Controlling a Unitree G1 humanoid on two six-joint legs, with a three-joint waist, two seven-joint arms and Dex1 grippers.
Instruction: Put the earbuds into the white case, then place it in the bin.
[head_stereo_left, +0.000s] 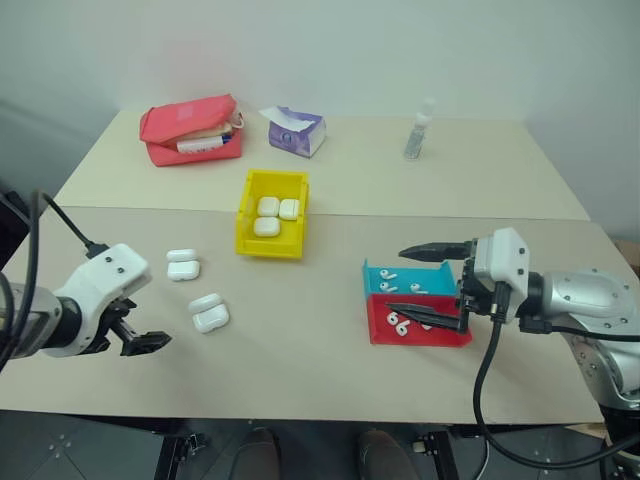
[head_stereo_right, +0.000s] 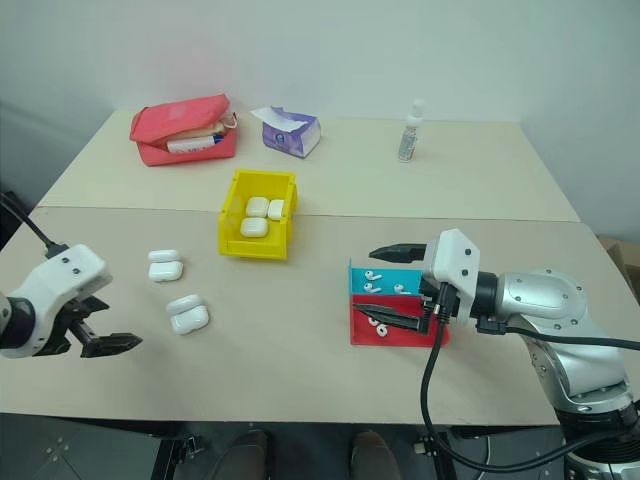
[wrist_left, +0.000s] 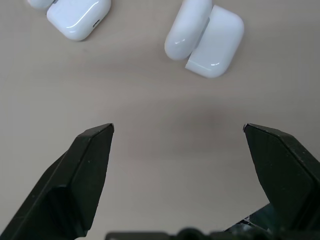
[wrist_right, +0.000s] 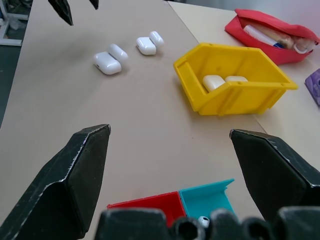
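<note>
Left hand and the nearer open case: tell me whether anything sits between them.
Nothing visible does. The left hand hangs open over bare table, and the nearer open white case lies just beyond its fingertips with only tabletop between. The second open case lies farther off, toward the yellow bin.

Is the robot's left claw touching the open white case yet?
Apart. In the left wrist view the left gripper is open, and bare table lies between its fingertips and the white case.
</note>
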